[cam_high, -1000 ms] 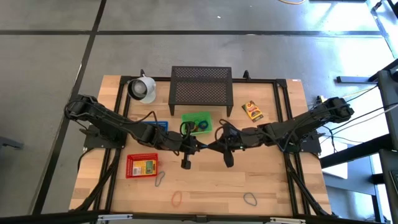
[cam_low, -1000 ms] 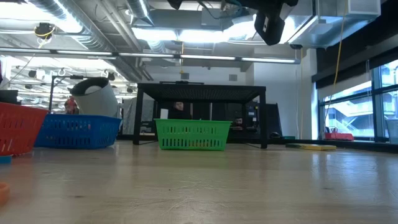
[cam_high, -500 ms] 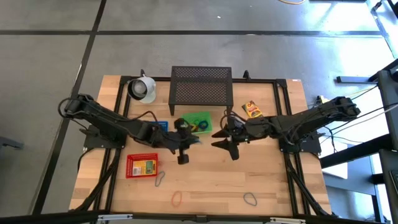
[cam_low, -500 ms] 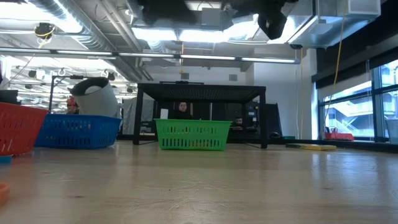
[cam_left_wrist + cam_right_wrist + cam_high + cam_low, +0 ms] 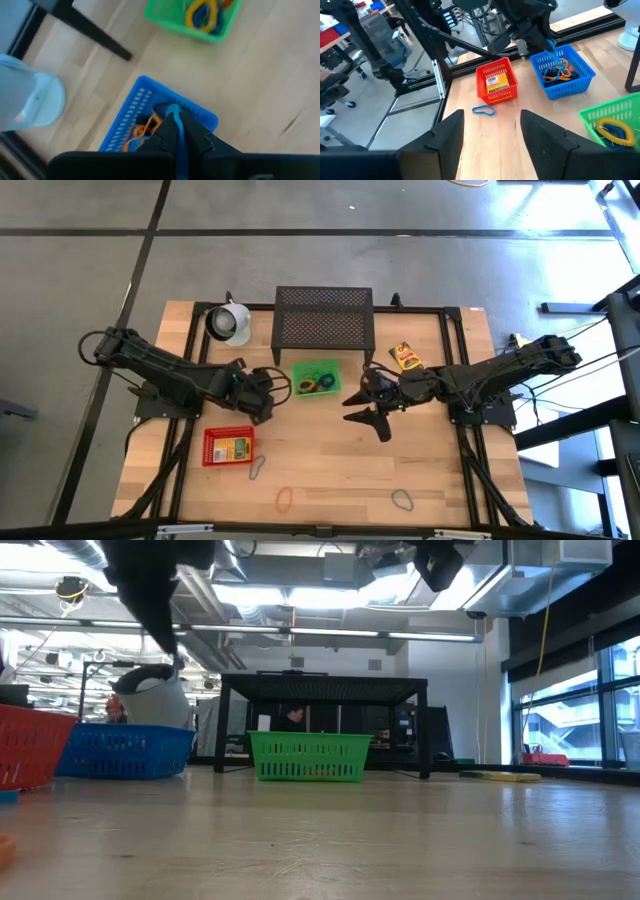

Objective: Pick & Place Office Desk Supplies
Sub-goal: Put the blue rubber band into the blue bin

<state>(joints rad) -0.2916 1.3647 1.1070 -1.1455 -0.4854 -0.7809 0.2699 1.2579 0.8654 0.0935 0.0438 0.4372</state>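
Observation:
My left gripper [image 5: 262, 404] hangs over the blue basket [image 5: 131, 116], shut on a thin blue rubber band [image 5: 178, 137]. The basket holds orange and blue bands. My right gripper [image 5: 367, 421] stands open above the middle of the table, with nothing between its fingers [image 5: 452, 135]. A green basket [image 5: 318, 377] with yellow and blue bands sits between the two grippers. A red basket [image 5: 228, 447] holding a yellow crayon box sits near the left front. My left gripper pinches the blue rubber band [image 5: 178, 131] between its two shut fingers. The band shows as a narrow strip running along the gap. The fingers slant down over the blue basket. The band's free end [image 5: 550, 45] hangs below the fingertips, clear of the basket.
A black mesh stand [image 5: 323, 317] and a white cup [image 5: 230, 322] stand at the far edge. A yellow crayon box [image 5: 405, 357] lies on the far right. Loose bands lie near the front edge: blue [image 5: 257, 467], red [image 5: 285, 500] and grey [image 5: 402, 500].
The two grippers met at the table's middle. My right gripper has opened, let go and drawn back a little toward the right and far side. My left gripper, still shut, has carried the blue band toward the table's left edge, over the blue basket.

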